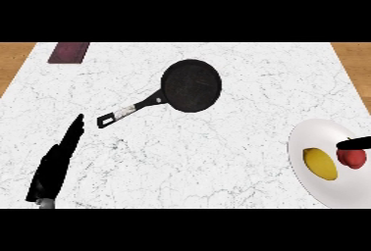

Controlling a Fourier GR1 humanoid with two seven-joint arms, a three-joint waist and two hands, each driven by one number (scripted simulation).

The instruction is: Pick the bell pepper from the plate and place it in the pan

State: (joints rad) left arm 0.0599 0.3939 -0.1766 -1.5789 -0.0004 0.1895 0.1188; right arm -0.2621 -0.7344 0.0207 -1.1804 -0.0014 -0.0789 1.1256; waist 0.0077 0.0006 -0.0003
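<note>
Red bell pepper (pixel 351 158) sits on the round white plate (pixel 319 135), beside the yellow lemon (pixel 319 163); right hand (pixel 355 143) touches its top, grasp unclear; left hand (pixel 59 159) rests open.

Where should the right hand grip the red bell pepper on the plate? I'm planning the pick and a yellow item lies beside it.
Probably across the bell pepper body, from the plate's right: the yellow item blocks its left, and the right hand is already at its top.
</note>
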